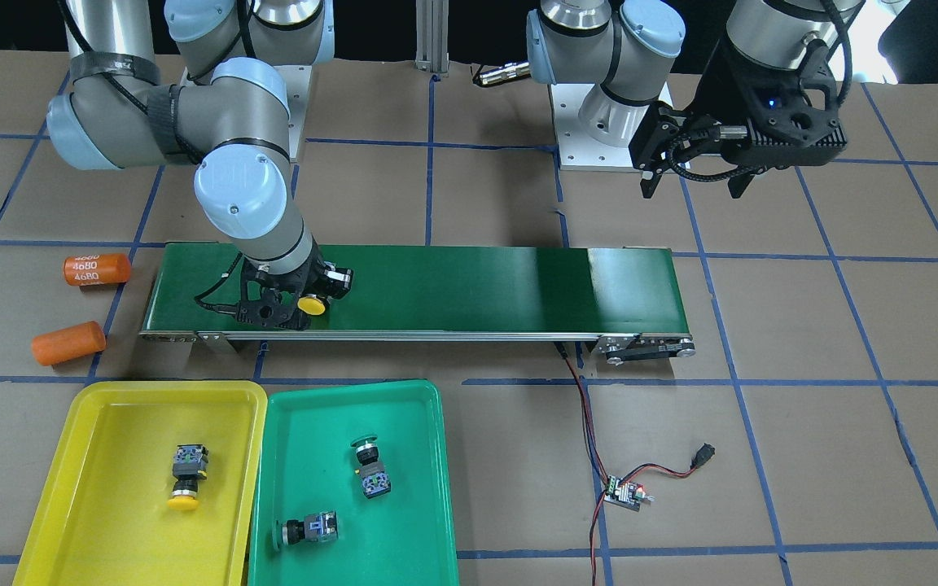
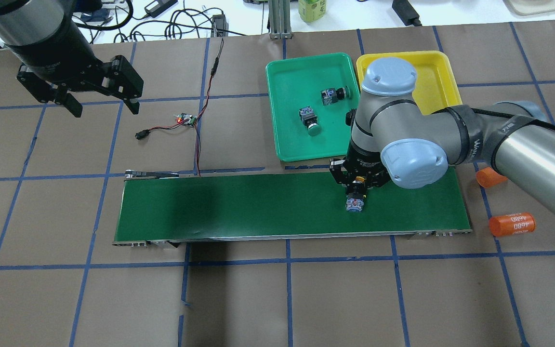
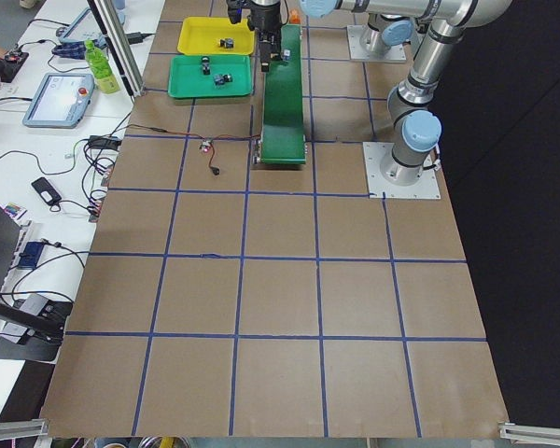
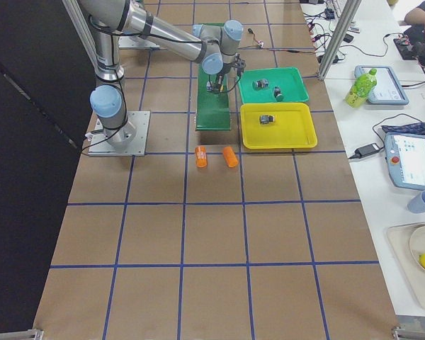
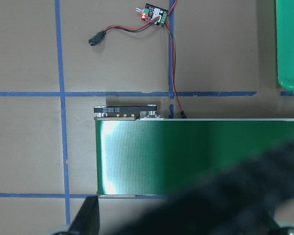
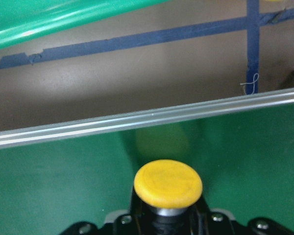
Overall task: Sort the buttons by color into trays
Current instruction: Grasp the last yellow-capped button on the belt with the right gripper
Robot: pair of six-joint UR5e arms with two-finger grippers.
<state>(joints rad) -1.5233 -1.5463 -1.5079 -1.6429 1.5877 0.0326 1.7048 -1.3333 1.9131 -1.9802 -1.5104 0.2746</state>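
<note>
My right gripper is down on the conveyor belt and looks shut on a yellow-capped button. That cap fills the lower middle of the right wrist view. From overhead, the gripper covers the cap and the switch body sticks out toward the robot. The yellow tray holds one yellow button. The green tray holds two green buttons. My left gripper hangs open and empty, high above the table, away from the belt.
Two orange cylinders lie beside the belt's end near the yellow tray. A small controller board with red and black wires runs to the belt's other end. The trays sit just across the belt from the robot.
</note>
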